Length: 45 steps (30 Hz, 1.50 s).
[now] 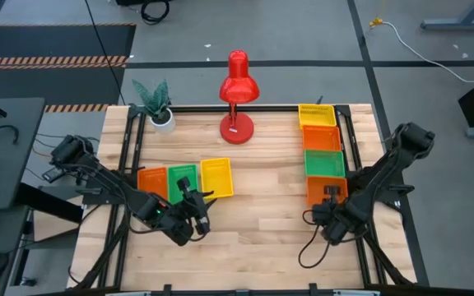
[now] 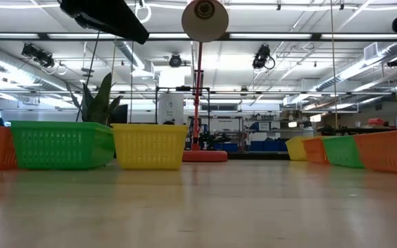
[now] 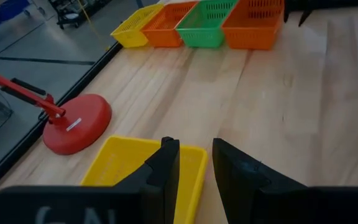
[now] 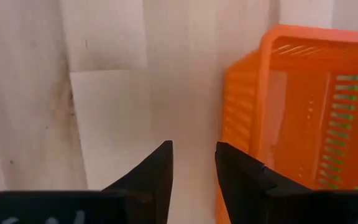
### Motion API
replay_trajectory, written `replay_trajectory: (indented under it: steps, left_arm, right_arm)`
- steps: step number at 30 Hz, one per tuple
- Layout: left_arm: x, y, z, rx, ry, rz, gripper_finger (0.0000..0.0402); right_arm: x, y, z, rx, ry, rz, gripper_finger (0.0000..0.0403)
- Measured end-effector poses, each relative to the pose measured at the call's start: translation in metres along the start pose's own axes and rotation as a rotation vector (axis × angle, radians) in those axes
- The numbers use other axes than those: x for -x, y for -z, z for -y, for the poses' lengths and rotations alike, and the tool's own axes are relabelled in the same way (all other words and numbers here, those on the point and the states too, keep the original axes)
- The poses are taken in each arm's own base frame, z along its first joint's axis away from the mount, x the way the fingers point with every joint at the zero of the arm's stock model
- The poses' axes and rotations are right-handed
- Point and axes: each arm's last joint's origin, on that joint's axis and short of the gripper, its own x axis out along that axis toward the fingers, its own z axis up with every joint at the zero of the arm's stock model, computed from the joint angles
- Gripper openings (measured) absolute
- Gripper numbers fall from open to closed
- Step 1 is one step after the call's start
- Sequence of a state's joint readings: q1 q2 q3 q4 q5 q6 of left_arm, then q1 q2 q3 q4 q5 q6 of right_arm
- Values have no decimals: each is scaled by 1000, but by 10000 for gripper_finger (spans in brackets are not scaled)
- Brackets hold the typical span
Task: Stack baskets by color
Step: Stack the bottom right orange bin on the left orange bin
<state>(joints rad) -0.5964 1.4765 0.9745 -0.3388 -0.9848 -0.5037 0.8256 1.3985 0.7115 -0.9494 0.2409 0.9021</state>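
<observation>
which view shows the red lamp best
The high view: the whole red lamp shows, shade to base, beside the plant. The low view gives its shade end-on, stem and base; the left wrist view only base and stem; the right wrist view nothing.

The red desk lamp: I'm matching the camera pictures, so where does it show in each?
High view: red desk lamp at top centre, on the wooden table.
Low view: shade and base at centre.
Left wrist view: base at left.
Right wrist view: absent.
Shared landmark: yellow plastic mesh basket.

The orange basket (image 4: 303, 118) beside the right jaws ran off frame — its far end was unseen.
</observation>
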Motion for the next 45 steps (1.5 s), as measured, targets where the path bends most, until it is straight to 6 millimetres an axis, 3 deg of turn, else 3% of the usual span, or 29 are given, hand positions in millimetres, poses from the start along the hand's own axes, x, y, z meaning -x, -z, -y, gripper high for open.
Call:
replay_trajectory:
  steps: [5, 10, 15, 20, 24, 26, 32, 36, 45]
  left_arm:
    - [0, 0, 0, 3, 5, 1, 102]
    - [0, 0, 1, 5, 5, 3, 102]
    - [-1, 1, 2, 0, 7, -2, 102]
    - [-2, 2, 4, -14, 29, -13, 102]
    - [-2, 1, 5, -9, 45, -16, 102]
    - [-2, 1, 6, -35, 63, -19, 102]
    - [-2, -10, 14, -123, 220, 38, 102]
    - [-8, -17, 24, -187, 351, 97, 102]
    - [-34, -9, 41, -205, 503, 105, 102]
  right_arm:
    - [17, -15, -10, 12, -100, 33, 113]
    - [30, -21, -4, -11, 5, 141, 113]
    - [21, -16, 9, -62, 123, 104, 113]
    - [0, -13, 9, -44, 40, 62, 105]
    - [-8, -20, 4, -9, -33, 157, 48]
    - [-7, -30, -1, 38, -75, 252, 15]
    - [9, -76, -15, 196, -277, 658, 11]
    - [11, -103, -19, 383, -315, 876, 9]
    - [-28, -151, -28, 629, -259, 815, 12]
